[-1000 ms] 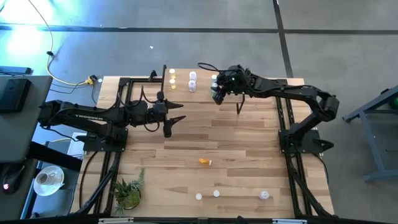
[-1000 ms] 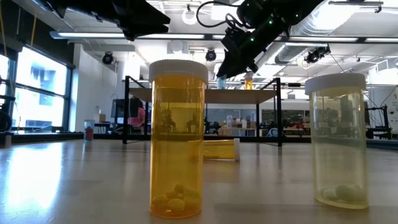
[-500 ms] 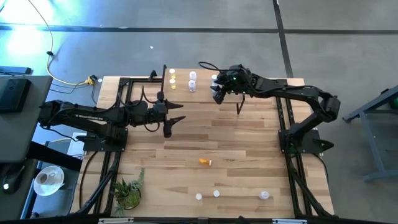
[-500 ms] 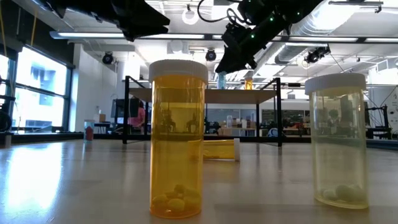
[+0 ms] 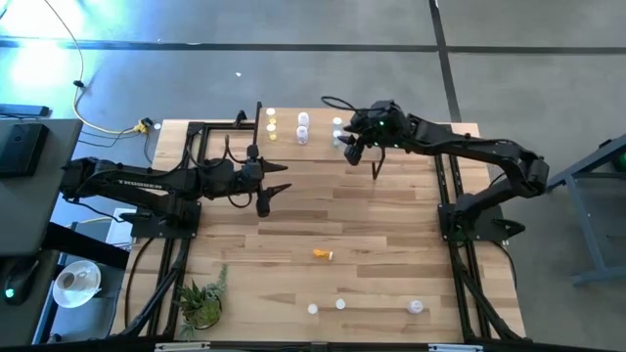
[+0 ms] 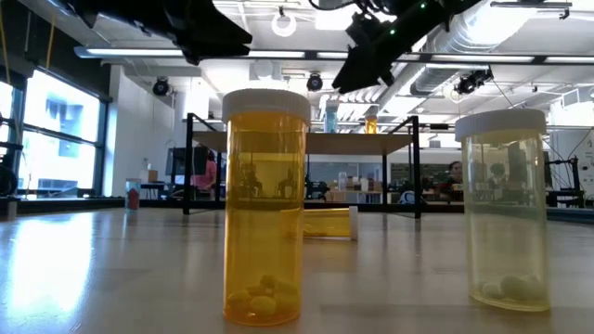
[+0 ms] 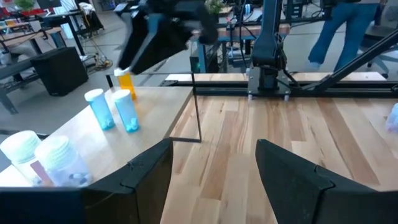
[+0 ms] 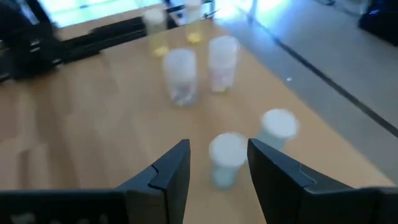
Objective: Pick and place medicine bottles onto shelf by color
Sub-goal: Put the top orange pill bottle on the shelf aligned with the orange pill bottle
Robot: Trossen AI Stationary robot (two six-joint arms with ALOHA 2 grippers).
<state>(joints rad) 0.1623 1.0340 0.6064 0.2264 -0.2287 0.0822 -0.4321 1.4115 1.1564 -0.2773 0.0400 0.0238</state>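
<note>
Bluish bottle (image 8: 227, 159), upright on the shelf (image 8: 93, 130), is apparently clear of the open right hand (image 8: 217, 163).

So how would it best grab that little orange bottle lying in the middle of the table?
Probably from straight above, fingers closing across the round body of the orange bottle, not its ends. It lies on its side with bare tabletop around it, so nothing blocks a downward approach.

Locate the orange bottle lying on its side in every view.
High view: lying bottle on the open table, well clear of the shelf.
Low view: lying bottle at centre, just right of the standing orange bottle.
Left wrist view: not in it.
Right wrist view: not in it.
Shared landmark: the shelf.
</note>
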